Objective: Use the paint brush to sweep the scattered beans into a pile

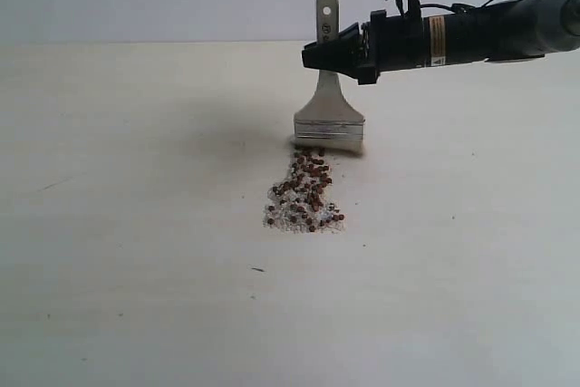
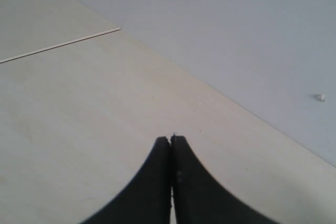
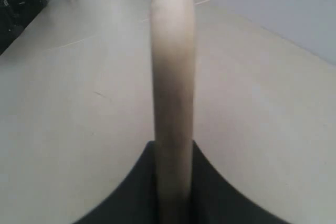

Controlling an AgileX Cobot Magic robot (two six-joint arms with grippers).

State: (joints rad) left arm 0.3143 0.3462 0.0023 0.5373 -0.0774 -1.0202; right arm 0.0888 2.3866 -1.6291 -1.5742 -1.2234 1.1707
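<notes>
Behind the pile point(image 1: 305, 195), right pincer point(image 1: 331, 53) clamps upright paint brush point(image 1: 328, 115); left pincer point(image 2: 171, 141) closed.

Paint brush point(image 1: 328, 104): upright, bristle end down on the tabletop, broad face to the exterior camera. Pale handle with a hole near its top, silver ferrule; off-white bristles barely visible under the ferrule. Handle clamped between the jaws of the right gripper point(image 1: 330, 54).

Beans point(image 1: 306, 189): small, round, dark reddish-brown, mixed with whitish grains. They lie in one elongated patch starting at the bristles. Pile point(image 1: 304, 211): widest and most whitish at the end away from the brush.
</notes>
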